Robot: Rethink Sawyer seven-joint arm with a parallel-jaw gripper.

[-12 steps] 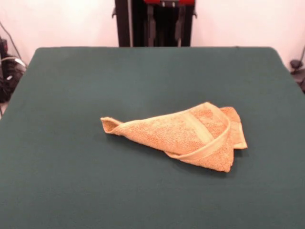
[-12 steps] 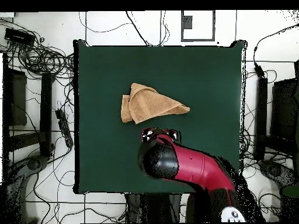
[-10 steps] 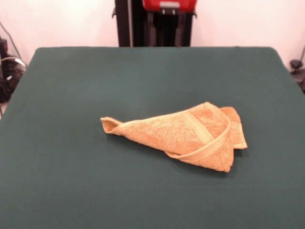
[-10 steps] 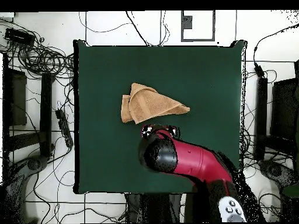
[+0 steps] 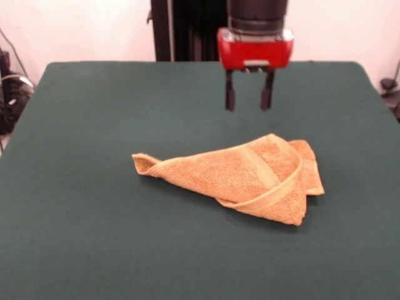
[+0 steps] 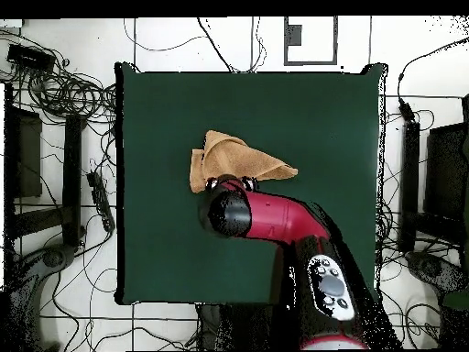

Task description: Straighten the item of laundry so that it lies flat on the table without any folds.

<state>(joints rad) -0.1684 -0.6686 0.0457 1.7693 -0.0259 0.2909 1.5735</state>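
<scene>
The orange-tan terry towel lies folded into a rough triangle on the dark green table, with a woven band curling along its right side and a pointed corner at the left. It also shows in the overhead view, partly under the arm. My gripper hangs open and empty above the table, just behind the towel's right part, fingers pointing down. In the overhead view the red arm covers the gripper.
The robot's black pedestal stands at the table's far edge. Cables and dark equipment lie on the floor around the table. The towel sits a little right of the table's middle in the front view.
The arm has swung out over the table toward the towel. The gripper has come down from the top edge into full view. The towel has not moved.
</scene>
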